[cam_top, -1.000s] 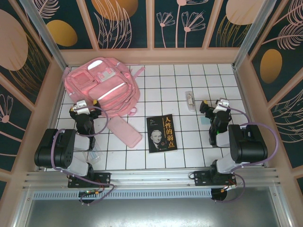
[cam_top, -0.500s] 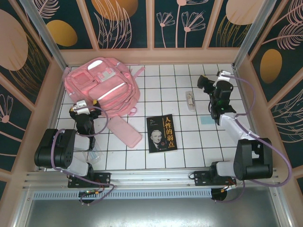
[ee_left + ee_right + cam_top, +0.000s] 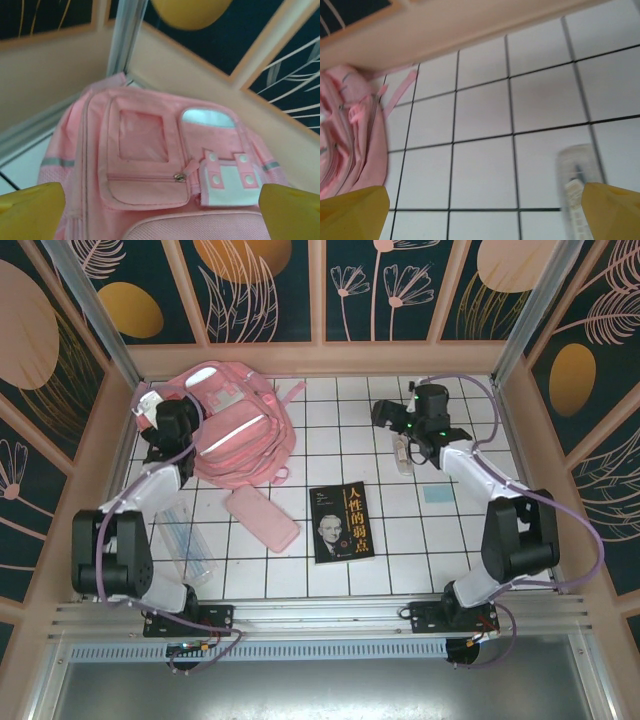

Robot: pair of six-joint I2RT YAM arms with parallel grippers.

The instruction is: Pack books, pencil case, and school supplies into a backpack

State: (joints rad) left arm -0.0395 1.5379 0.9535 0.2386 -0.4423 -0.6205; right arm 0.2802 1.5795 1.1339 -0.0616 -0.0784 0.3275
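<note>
The pink backpack (image 3: 235,430) lies flat at the back left, its front pockets facing up (image 3: 150,160). My left gripper (image 3: 172,425) hovers open at its left edge, and the yellow fingertips (image 3: 30,210) frame the zipped pocket with nothing between them. The black book (image 3: 341,522) lies at the centre front with the pink pencil case (image 3: 262,517) to its left. My right gripper (image 3: 395,425) is open and empty over bare tiles, just beside the narrow transparent box (image 3: 402,453) (image 3: 577,190). A pale-blue square (image 3: 437,494) and a clear plastic piece (image 3: 185,540) lie apart.
Pink wooden walls (image 3: 320,358) enclose the white tiled table on three sides. An aluminium post (image 3: 125,35) stands in the back left corner close behind the backpack. A backpack strap (image 3: 400,90) trails onto the tiles toward the middle.
The left arm has swung from its folded rest up to the backpack's left edge, uncovering the clear plastic piece. The right arm has reached back and turned left, beside the transparent box.
</note>
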